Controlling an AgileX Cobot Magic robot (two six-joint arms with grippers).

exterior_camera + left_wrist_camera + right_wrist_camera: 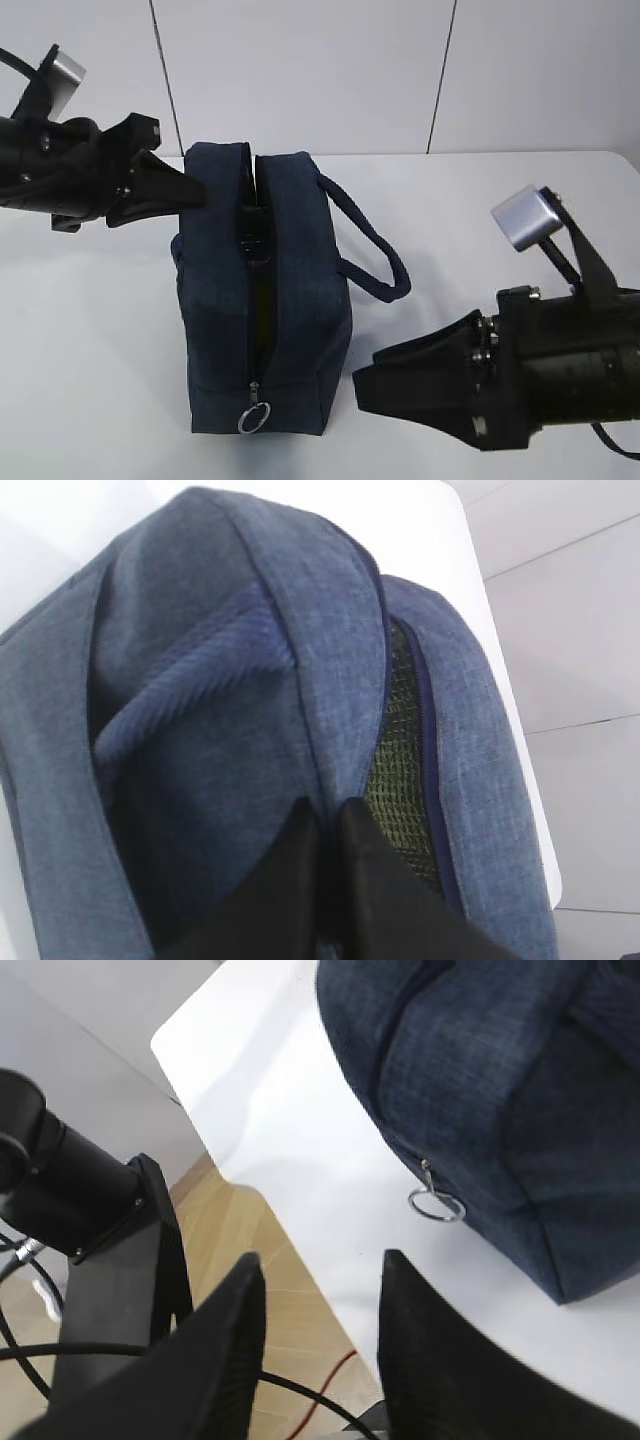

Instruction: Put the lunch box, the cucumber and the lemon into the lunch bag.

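Navy-grey fabric lunch bag (262,290) stands mid-table w/ its top zip part open; ring pull (254,417) hangs at the near end. Left end effector (325,825) has its fingers together, tips pressed on the bag's left top edge near the far end, maybe pinching cloth, can't tell for sure. Right end effector (320,1350) sits low at near right, jaws partly apart, holding nothing, just off the bag's near corner.

Lunch box, cucumber, lemon: none visible on the table. Yellow-green shows through the slit, seen as mesh in the left wrist view, so prob. already inside, not certain.

Risks: bag is tall and soft; a sideways tug from the left arm could tip it or drag it across the smooth top. If the right arm goes for the small ring it could miss or shove the bag instead.

White table (90,330), glossy, rounded corners. Pale panelled wall behind; wood floor and cables below the near edge.
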